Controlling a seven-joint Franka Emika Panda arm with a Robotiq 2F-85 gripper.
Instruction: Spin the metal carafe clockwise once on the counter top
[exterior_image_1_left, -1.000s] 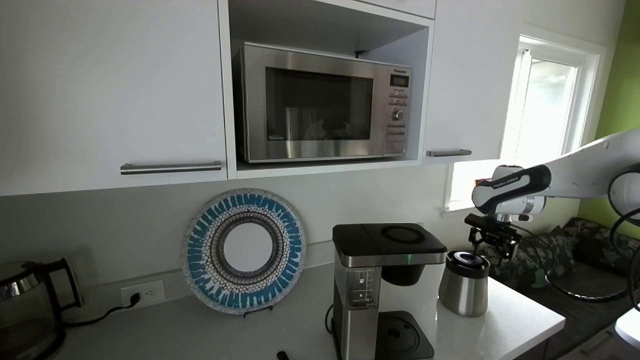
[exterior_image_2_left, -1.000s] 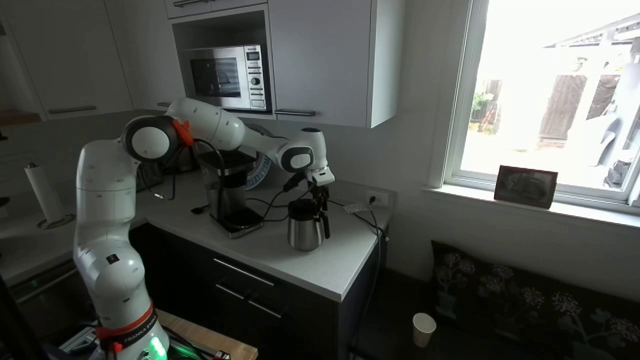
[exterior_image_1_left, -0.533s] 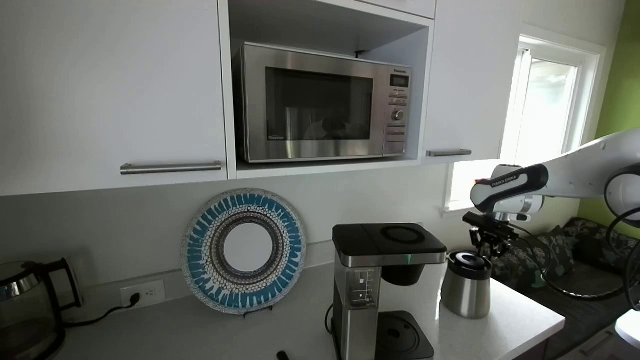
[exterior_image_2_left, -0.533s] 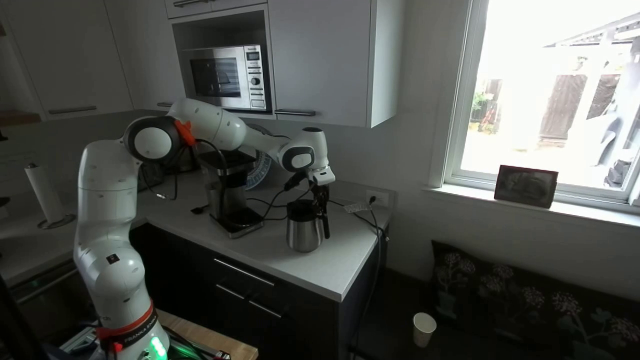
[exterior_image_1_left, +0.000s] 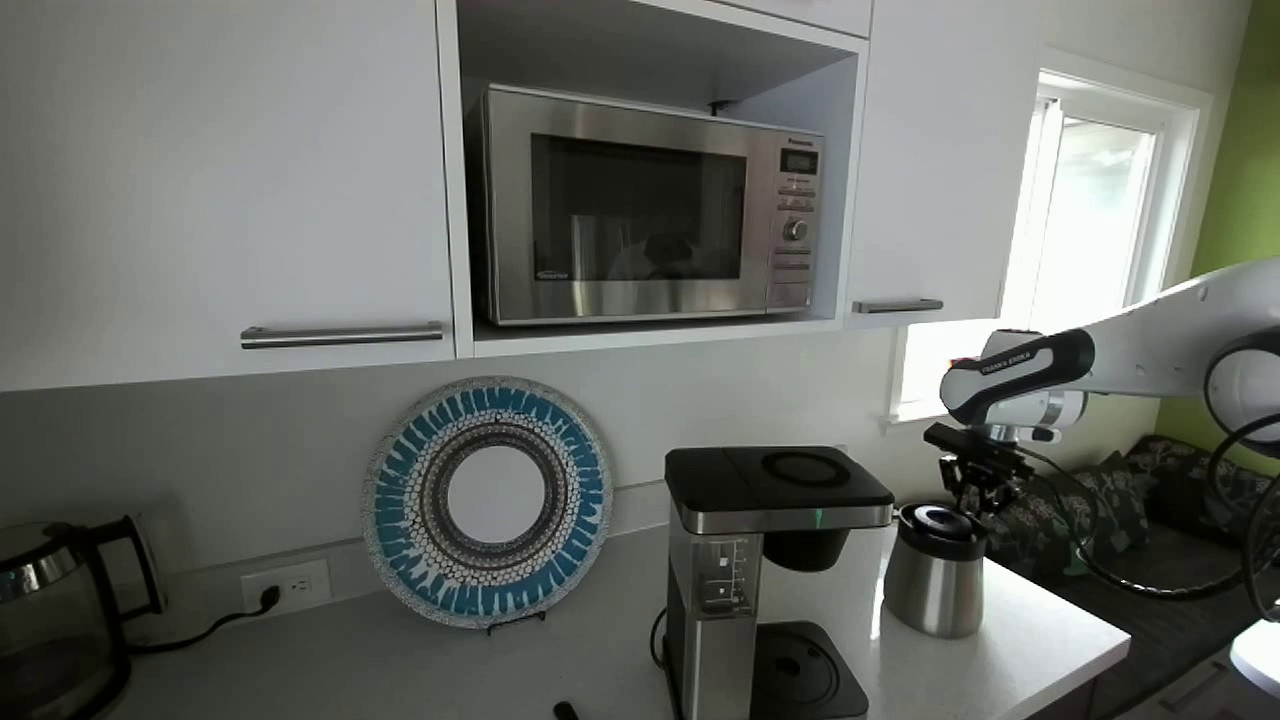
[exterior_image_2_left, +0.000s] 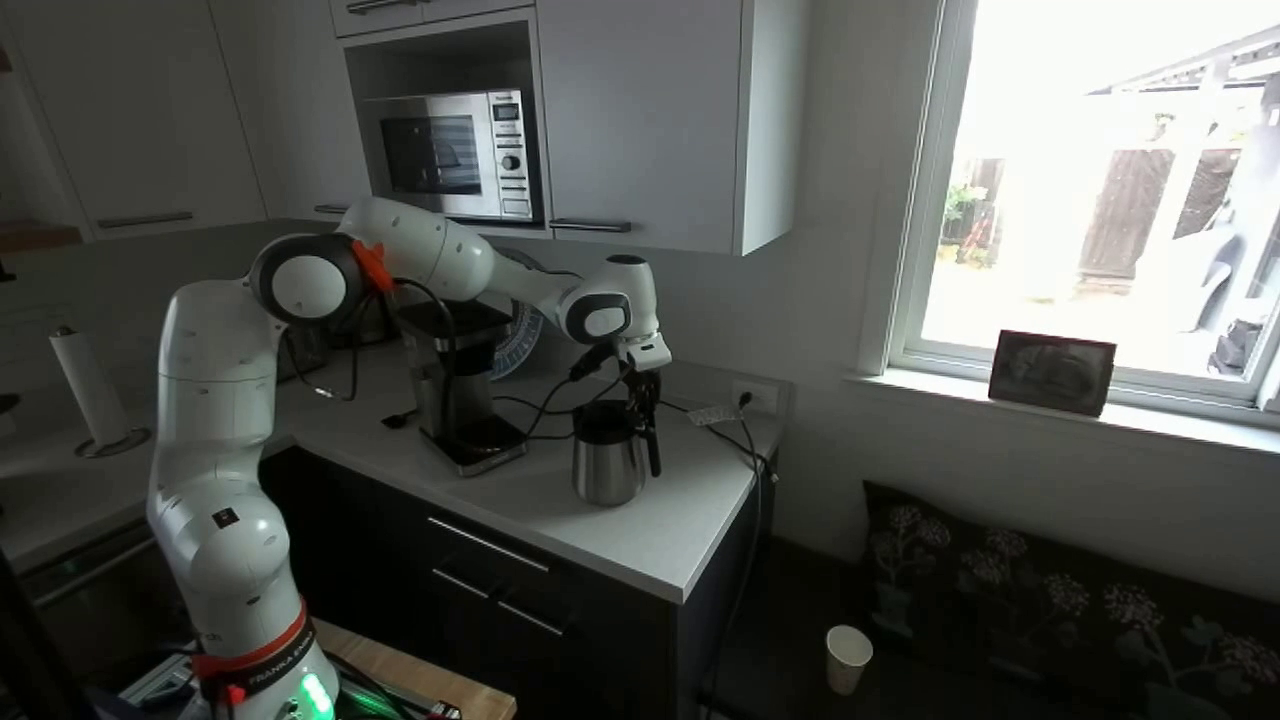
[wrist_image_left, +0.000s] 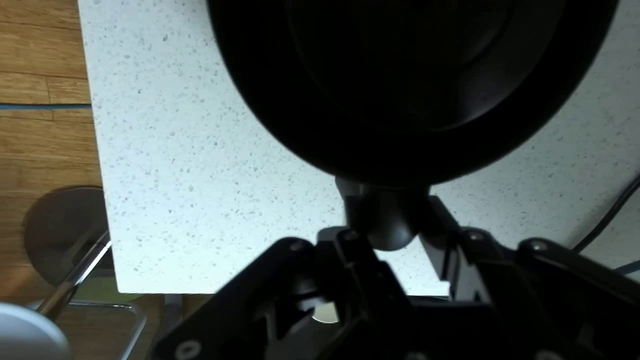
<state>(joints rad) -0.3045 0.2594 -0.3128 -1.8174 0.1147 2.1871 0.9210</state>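
The metal carafe (exterior_image_1_left: 935, 592) stands upright on the pale counter top (exterior_image_1_left: 1045, 625), near its end, and shows in both exterior views. Its black lid (wrist_image_left: 330, 142) fills the top middle of the wrist view. Below the lid the dark handle (wrist_image_left: 392, 235) sticks out, and my gripper (wrist_image_left: 392, 216) is shut on it, one finger on either side. An exterior view has the gripper (exterior_image_2_left: 643, 400) above and beside the lid, with the handle (exterior_image_2_left: 654, 455) hanging down below the fingers. The lower part of the handle is hidden in the wrist view.
Close beside the carafe is the coffee machine (exterior_image_2_left: 460, 390). Black cables (wrist_image_left: 610, 212) lie on the counter behind it, near a wall outlet (exterior_image_2_left: 755, 395). The counter ends in a corner (exterior_image_2_left: 682, 595). A patterned round plate (exterior_image_1_left: 490, 590) leans on the wall.
My gripper's jaws have come together on the handle. The carafe has shifted slightly, a little to the right in an exterior view, and the arm has moved only slightly.
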